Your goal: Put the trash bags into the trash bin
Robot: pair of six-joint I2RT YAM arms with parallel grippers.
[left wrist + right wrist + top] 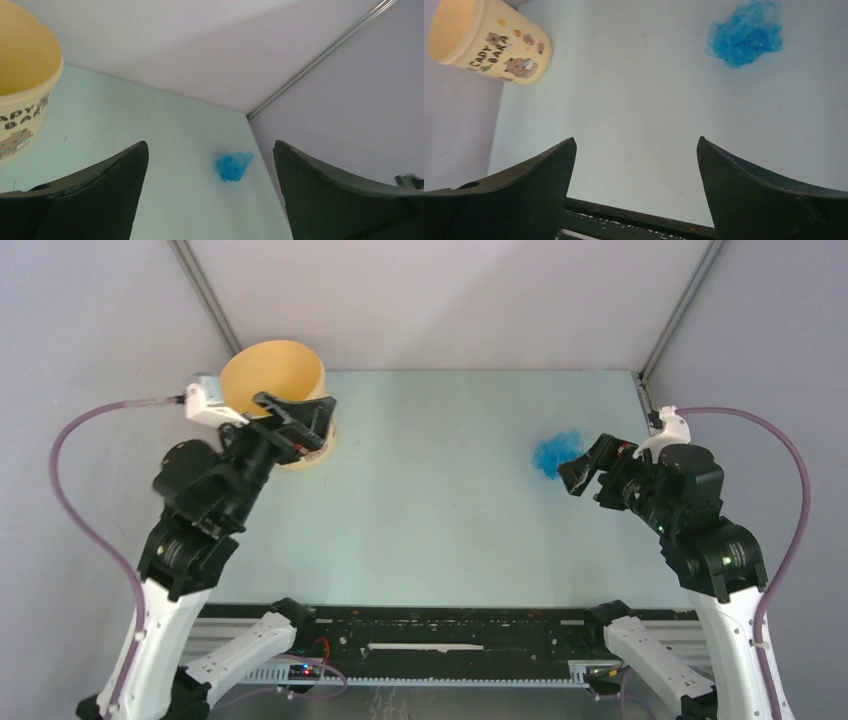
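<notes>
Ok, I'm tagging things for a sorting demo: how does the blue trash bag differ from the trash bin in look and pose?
Colour: the trash bag is bright blue, the trash bin tan-yellow with cartoon marks.
Shape: the bag is a crumpled wad lying low, the bin a rigid cylinder standing upright, mouth open.
Place: the bag lies at the right of the table, the bin at its far left corner.
Both rest on the table, unheld.

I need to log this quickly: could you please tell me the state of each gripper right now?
The left gripper is open, holding nothing.
The right gripper is open, holding nothing.
</notes>
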